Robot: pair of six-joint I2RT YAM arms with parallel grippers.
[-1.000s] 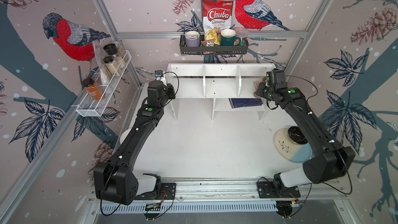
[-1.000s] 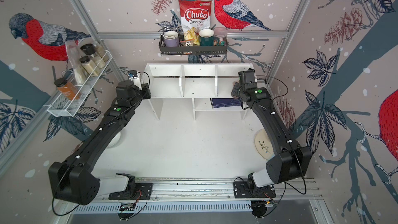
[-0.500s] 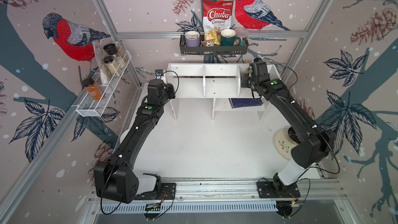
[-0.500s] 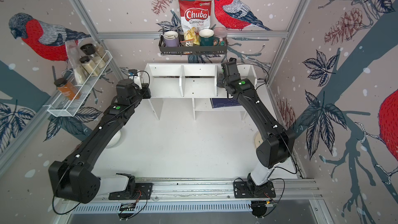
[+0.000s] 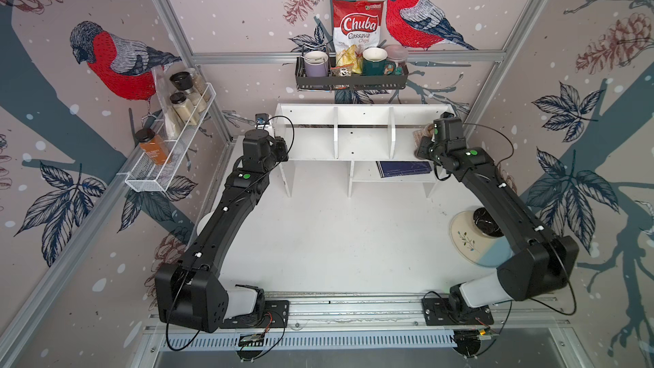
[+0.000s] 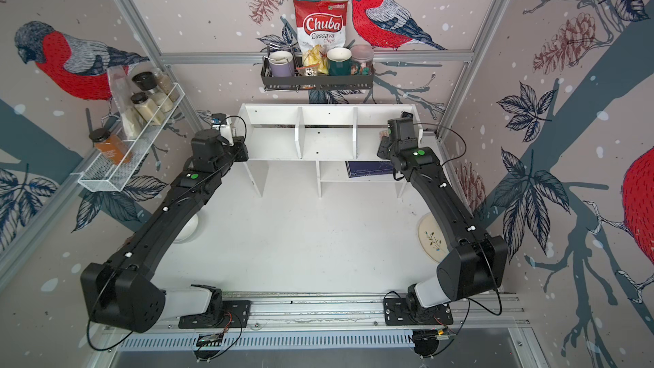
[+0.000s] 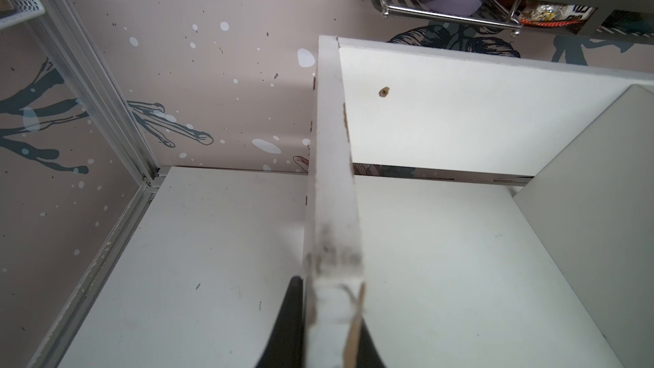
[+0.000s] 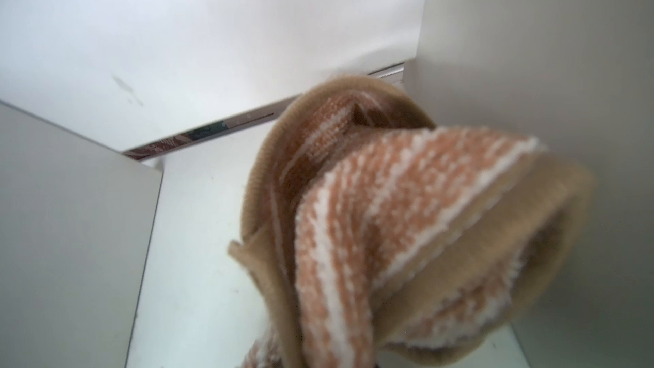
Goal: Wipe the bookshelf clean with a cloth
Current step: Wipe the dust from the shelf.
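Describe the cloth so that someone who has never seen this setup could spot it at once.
Start at the wide white bookshelf against the back wall. Go to its upper compartment at the robot's right end, where the right gripper reaches in. The cloth bunched there is orange-brown terry with white stripes and a tan-beige hem, the only soft, coloured thing among bare white boards.

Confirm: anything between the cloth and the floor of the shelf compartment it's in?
Nothing visible. The cloth, pinched in the right gripper, hangs inside the bookshelf's end compartment on the right arm's side; the floor under it is bare in the right wrist view. The divider stands off to one side. Contact can't be judged.
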